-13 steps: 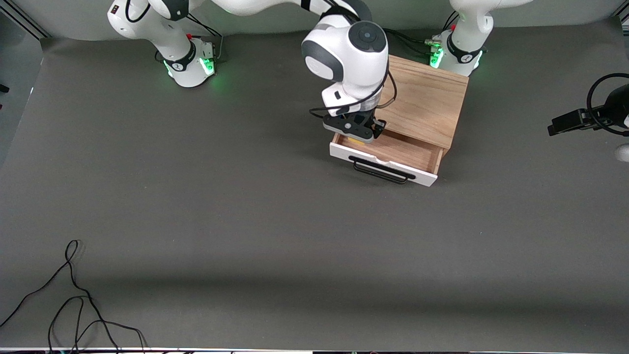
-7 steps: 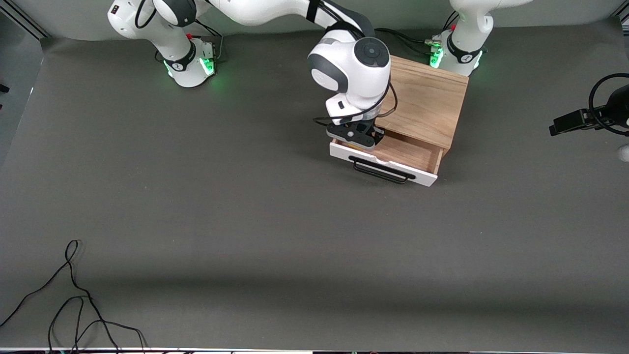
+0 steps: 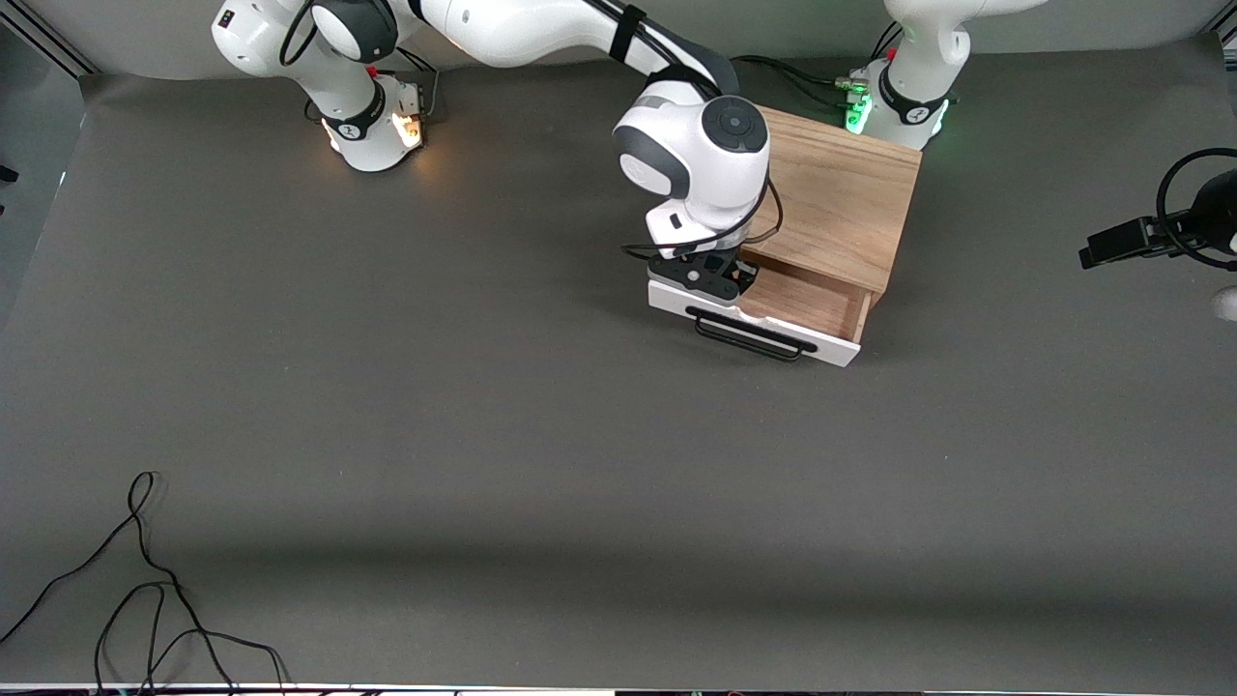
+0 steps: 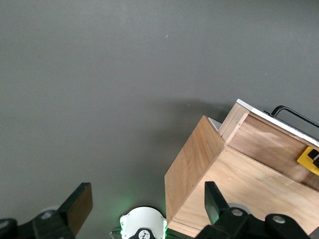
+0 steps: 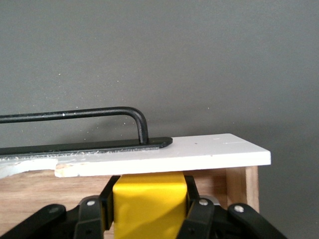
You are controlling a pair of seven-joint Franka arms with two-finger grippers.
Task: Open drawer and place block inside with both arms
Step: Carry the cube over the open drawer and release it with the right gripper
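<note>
The drawer (image 3: 817,302) stands pulled open from the light wood cabinet (image 3: 841,193), its white front (image 3: 773,329) and black bar handle (image 3: 749,340) facing the front camera. My right gripper (image 3: 710,280) is down inside the drawer at the corner toward the right arm's end, just inside the front panel. It is shut on the yellow block (image 5: 149,204), which sits between its fingers (image 5: 192,199) below the white front (image 5: 174,154). The block also shows in the left wrist view (image 4: 309,160). My left gripper (image 4: 147,206) is open, empty and raised, and the left arm waits.
The left arm's hand (image 3: 1150,235) hangs at the table's edge toward the left arm's end. The left arm's base (image 3: 899,106) stands right by the cabinet's back corner. Loose black cables (image 3: 145,590) lie at the near corner toward the right arm's end.
My right gripper has come down with the block into the drawer. The light on the right arm's base has gone from green to orange. The left arm has not moved.
</note>
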